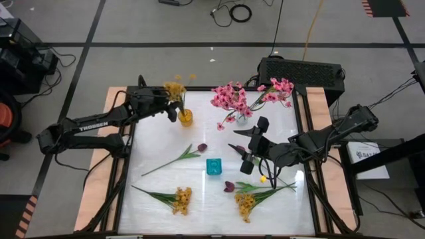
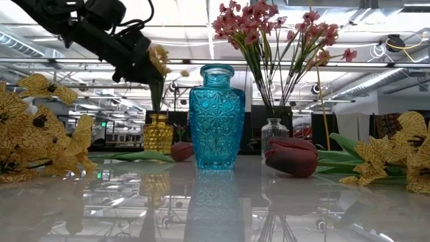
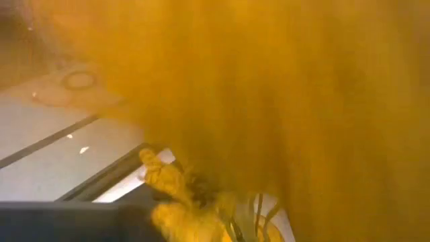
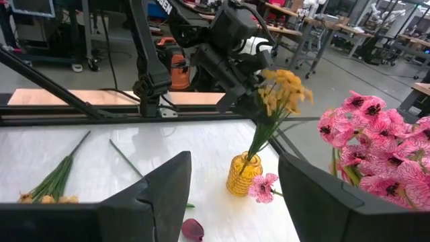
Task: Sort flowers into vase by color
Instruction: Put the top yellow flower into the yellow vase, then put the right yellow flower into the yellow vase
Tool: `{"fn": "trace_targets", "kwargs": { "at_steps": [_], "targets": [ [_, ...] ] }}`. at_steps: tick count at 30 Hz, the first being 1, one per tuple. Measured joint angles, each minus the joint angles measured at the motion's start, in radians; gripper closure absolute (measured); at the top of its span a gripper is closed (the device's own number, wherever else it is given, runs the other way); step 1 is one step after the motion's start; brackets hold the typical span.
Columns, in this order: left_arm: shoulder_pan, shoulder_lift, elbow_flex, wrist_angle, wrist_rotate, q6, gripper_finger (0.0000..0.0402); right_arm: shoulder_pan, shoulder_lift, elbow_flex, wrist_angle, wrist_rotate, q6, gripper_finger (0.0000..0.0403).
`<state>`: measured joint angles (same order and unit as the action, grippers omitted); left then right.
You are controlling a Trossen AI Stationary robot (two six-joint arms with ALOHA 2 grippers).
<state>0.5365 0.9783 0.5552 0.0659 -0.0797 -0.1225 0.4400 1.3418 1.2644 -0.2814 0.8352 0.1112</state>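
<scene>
Landmark: blue vase (image 1: 213, 166), upright near the table's (image 1: 159, 179) middle.
Left gripper (image 1: 174, 106): above the yellow vase (image 1: 185, 117), at the far left from the blue vase; it sits at the blossoms of a yellow sprig (image 4: 281, 94). Its fingers stand off, not gripping it.
Yellow sprig: stem down in the yellow vase, leaning.
Right gripper (image 1: 247, 151): just right of the blue vase, above the table, fingers (image 4: 151, 195) part open, holding nothing.
Pink flowers (image 1: 232, 98): in a clear vase (image 1: 242, 117) behind the blue vase; one pink blossom (image 1: 220, 126) hangs out to the side on its stem.
Maroon buds: one (image 1: 202, 147) lies left behind the blue vase, one (image 1: 229, 186) right in front of it.
Yellow flowers on the table: one (image 1: 180, 199) front left of the blue vase, more (image 1: 247, 203) front right.
</scene>
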Motion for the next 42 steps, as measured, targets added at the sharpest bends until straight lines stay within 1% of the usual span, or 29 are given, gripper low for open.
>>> {"fn": "trace_targets", "kwargs": {
  "at_steps": [3, 6, 10, 15, 20, 24, 27, 30, 33, 36, 39, 42],
  "targets": [
    [0.000, -0.003, 0.000, -0.031, 0.023, 0.000, 0.0168, 0.000, 0.000, 0.000, -0.010, 0.000, 0.001, 0.0187],
    [0.000, -0.005, 0.000, -0.071, 0.024, 0.001, 0.0132, 0.000, 0.000, 0.000, -0.017, 0.000, 0.005, 0.0187],
    [0.000, -0.023, 0.000, -0.140, 0.000, 0.019, 0.0100, 0.000, 0.000, 0.000, -0.028, -0.002, 0.007, 0.0187],
    [0.000, -0.083, 0.000, -0.221, 0.000, 0.016, 0.0091, 0.000, 0.000, 0.000, -0.053, -0.004, 0.019, 0.0187],
    [0.000, -0.180, 0.000, -0.296, 0.014, 0.015, 0.0091, 0.000, 0.000, 0.000, -0.054, -0.016, 0.021, 0.0187],
    [0.000, -0.260, 0.000, -0.398, 0.066, -0.013, 0.0091, 0.000, 0.000, 0.000, -0.062, -0.091, 0.027, 0.0187],
    [-0.002, -0.314, 0.000, -0.469, 0.172, -0.059, 0.0091, 0.001, 0.000, 0.000, -0.112, -0.195, 0.056, 0.0187],
    [-0.035, -0.362, 0.000, -0.516, 0.316, -0.108, 0.0095, 0.018, 0.000, 0.000, -0.210, -0.277, 0.136, 0.0187],
    [-0.105, -0.403, 0.000, -0.530, 0.391, -0.149, 0.0107, 0.058, 0.000, 0.000, -0.339, -0.327, 0.251, 0.0187],
    [-0.200, -0.432, 0.000, -0.530, 0.405, -0.162, 0.0121, 0.108, 0.000, 0.000, -0.491, -0.383, 0.404, 0.0187],
    [-0.304, -0.441, 0.000, -0.528, 0.401, -0.174, 0.0132, 0.165, 0.001, 0.000, -0.624, -0.470, 0.567, 0.0187],
    [-0.407, -0.430, 0.000, -0.513, 0.353, -0.186, 0.0136, 0.221, 0.009, 0.000, -0.699, -0.537, 0.700, 0.0187]
  ]
}}
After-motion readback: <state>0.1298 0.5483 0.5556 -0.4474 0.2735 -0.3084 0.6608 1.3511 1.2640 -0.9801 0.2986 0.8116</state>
